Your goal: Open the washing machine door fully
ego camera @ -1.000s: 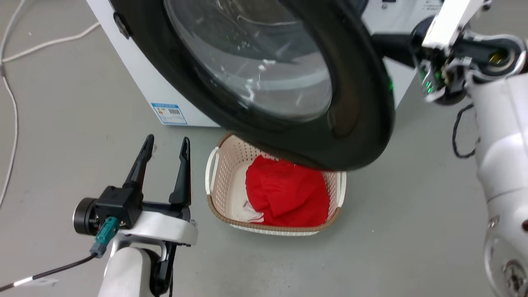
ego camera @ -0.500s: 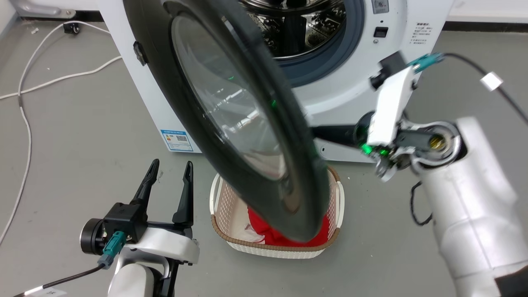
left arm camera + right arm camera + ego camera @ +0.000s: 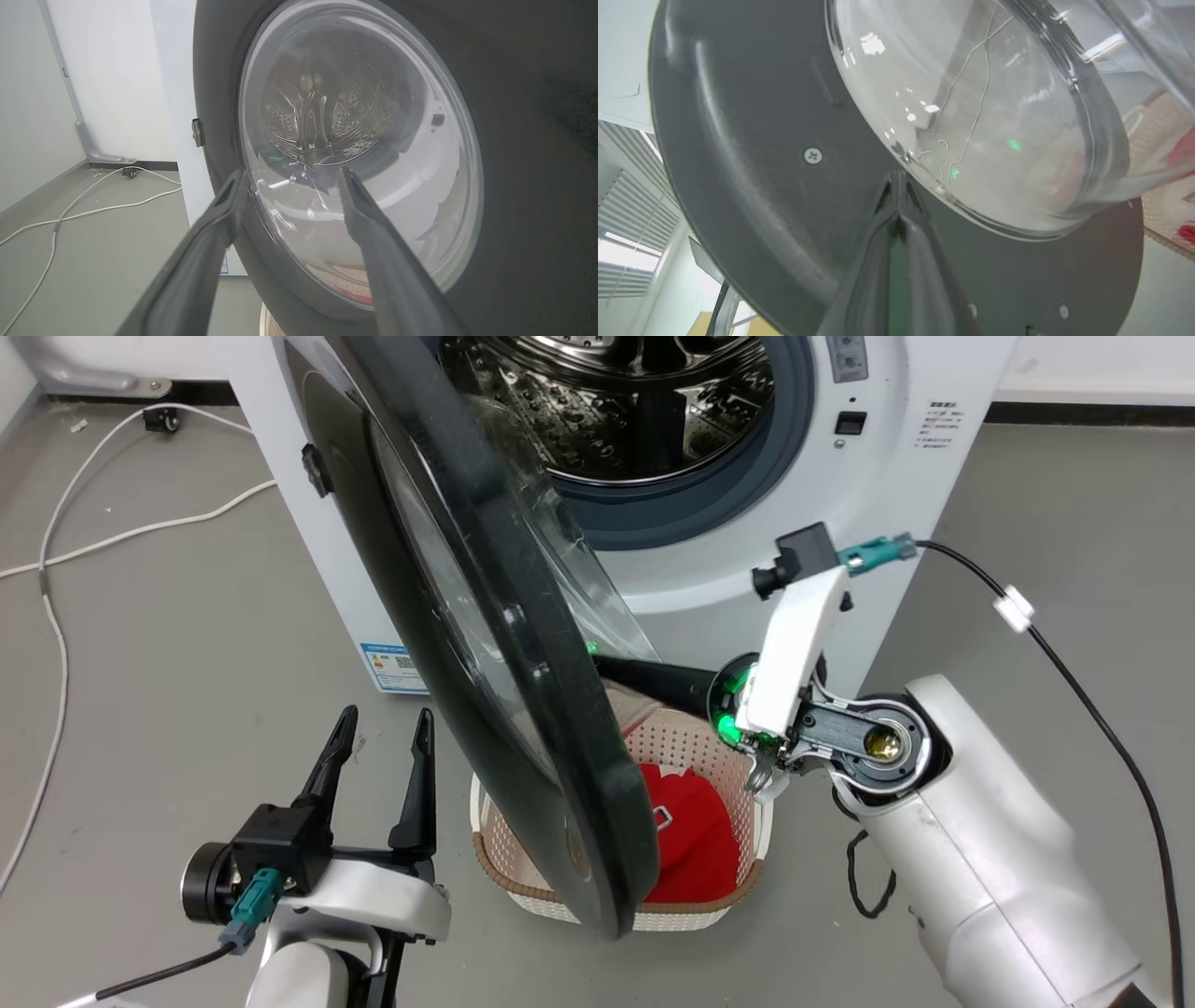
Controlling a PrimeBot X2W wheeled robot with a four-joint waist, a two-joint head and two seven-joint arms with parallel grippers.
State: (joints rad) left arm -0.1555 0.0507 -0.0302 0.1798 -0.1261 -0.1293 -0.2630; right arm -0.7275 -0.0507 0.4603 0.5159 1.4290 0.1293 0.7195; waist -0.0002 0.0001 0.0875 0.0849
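- Left jaws: spread wide and empty, resting low with the tips pointing at the outer face of the door. They are near it and not touching.
- The washing machine door (image 3: 551,747): it stands between the two sets of jaws, unlatched and swung well clear of the washing machine (image 3: 878,476) front. The black ring (image 3: 537,140) and clear glass centre (image 3: 355,154) lie just ahead of the left jaws.
- Laundry basket (image 3: 495,863): it sits on the floor below the right jaws, under the door's lower edge, with a red garment (image 3: 691,831) inside.
- Right jaws: pressed together and gripping nothing. The tips appear to bear on the door's inner face, at the foot of the glass bowl (image 3: 994,116).
- Steel drum (image 3: 635,411): exposed, beyond the right jaws.
- Status, as judged: unlatching and the swing are complete. The door is about as far open as it gets.
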